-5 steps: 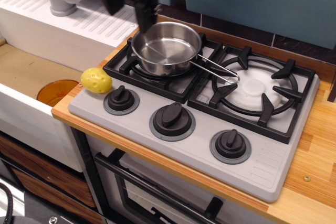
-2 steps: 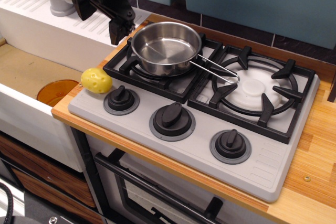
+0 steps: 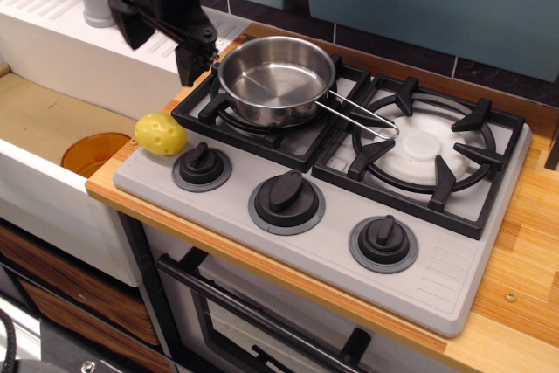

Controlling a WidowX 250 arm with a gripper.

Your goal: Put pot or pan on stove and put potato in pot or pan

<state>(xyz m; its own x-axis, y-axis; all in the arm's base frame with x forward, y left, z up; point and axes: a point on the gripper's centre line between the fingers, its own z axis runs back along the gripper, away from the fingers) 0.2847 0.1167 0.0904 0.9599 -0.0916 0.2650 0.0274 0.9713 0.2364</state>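
Note:
The shiny steel pot stands upright and empty on the left burner grate of the grey stove. Its wire handle points right, toward the right burner. The yellow potato lies on the stove's front left corner, next to the left knob. My black gripper hangs above the counter edge just left of the pot and behind the potato. Its fingers are apart and hold nothing.
A sink basin on the left holds an orange disc. A white drainboard and a grey faucet sit behind it. Three black knobs line the stove front. The wooden counter runs along the right.
My gripper has moved left and a little down, from over the pot's back left rim to beside the pot. The pot and the potato have not moved.

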